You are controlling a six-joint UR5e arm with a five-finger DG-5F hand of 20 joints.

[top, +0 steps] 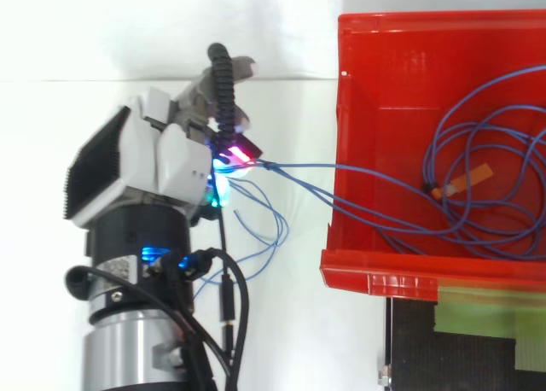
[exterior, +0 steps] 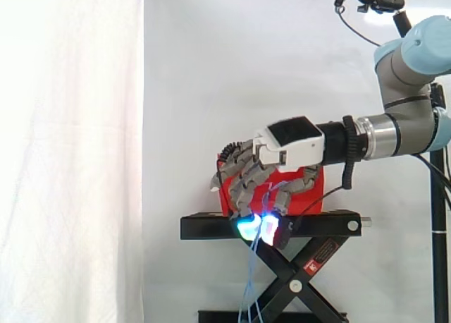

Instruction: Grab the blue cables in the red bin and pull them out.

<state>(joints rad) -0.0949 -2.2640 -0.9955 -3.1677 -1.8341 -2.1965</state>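
The hand [top: 171, 160] is closed on the blue cables [top: 299, 164], pinching a few strands at its glowing fingertips [top: 235, 154] just outside the red bin [top: 384, 67]; from there the strands cross the bin's rim to a loose tangle on its floor; other lengths hang below the black stand [exterior: 211, 228]; the cables look thin, light and limp, likely slick, so they may slip or snag in their loops; a firm pinch on several strands together seems the best hold.
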